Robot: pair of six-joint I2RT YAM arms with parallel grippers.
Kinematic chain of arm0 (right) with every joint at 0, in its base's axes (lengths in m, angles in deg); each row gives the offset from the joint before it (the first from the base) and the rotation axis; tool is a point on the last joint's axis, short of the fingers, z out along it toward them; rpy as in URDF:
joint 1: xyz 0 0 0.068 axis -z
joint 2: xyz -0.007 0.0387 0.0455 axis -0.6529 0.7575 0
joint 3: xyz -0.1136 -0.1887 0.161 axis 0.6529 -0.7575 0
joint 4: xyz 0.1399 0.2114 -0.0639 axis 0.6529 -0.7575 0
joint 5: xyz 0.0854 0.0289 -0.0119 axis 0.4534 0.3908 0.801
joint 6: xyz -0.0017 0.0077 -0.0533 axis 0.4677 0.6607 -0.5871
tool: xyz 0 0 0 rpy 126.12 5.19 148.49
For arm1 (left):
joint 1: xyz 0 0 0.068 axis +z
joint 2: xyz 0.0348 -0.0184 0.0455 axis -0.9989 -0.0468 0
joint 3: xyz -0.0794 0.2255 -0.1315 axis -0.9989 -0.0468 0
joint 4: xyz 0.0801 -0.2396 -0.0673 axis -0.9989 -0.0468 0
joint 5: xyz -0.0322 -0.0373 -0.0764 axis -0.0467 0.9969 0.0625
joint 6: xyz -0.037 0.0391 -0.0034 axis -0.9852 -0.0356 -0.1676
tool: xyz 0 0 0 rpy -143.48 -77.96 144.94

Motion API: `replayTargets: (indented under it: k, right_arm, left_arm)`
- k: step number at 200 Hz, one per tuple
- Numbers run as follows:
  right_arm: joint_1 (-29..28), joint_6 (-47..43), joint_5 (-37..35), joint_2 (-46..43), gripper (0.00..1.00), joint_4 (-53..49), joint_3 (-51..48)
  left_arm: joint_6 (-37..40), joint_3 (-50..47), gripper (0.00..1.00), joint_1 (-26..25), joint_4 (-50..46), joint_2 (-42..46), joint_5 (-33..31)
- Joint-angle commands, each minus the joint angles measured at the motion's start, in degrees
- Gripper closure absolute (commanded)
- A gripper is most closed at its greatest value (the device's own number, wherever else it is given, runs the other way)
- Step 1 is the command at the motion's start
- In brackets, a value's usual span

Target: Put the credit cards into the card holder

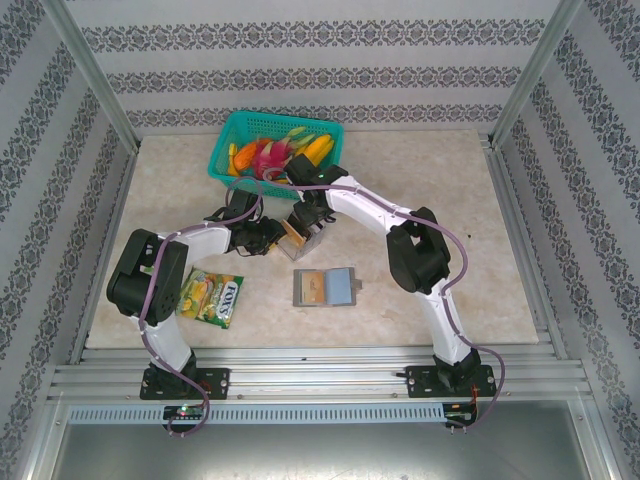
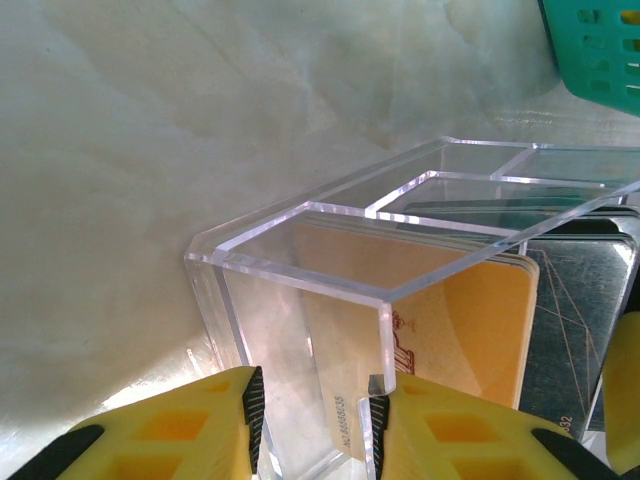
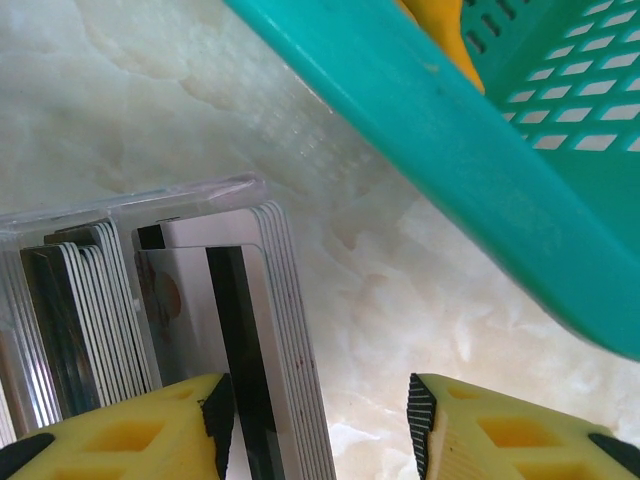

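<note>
The grey card holder lies open and flat on the table, nearer than both grippers. The credit cards stand upright in a clear acrylic box. A tan-orange card faces the left wrist camera, and a stack of white cards with one dark-striped card fills the end compartment. My left gripper is shut on the box's end wall. My right gripper is open. It straddles the edge of the white stack, which sits against its left pad, with bare table towards the right pad.
A teal basket of colourful items stands just behind the box, and its wall is close above my right gripper. A green-yellow snack packet lies at the front left, beside the left arm. Patterned walls and metal rails enclose the table.
</note>
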Motion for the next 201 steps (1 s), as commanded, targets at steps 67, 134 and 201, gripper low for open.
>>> replayTargets:
  k: [67, 134, 201]
  right_arm:
    - [-0.4, -1.3, -5.1, -1.6, 0.54, -1.4, 1.3]
    - [-1.2, -2.4, -7.4, -1.7, 0.54, -1.7, 1.7]
    - [-1.8, -3.0, -8.9, -1.7, 0.54, -1.6, 2.2]
  left_arm:
    - [0.6, -1.7, 0.64, 0.8, -0.7, 0.3, -0.9]
    - [0.7, -1.7, 0.64, 0.8, -0.5, 0.3, -0.8]
    - [0.6, -1.4, 0.64, 0.8, -0.5, 0.2, -0.6]
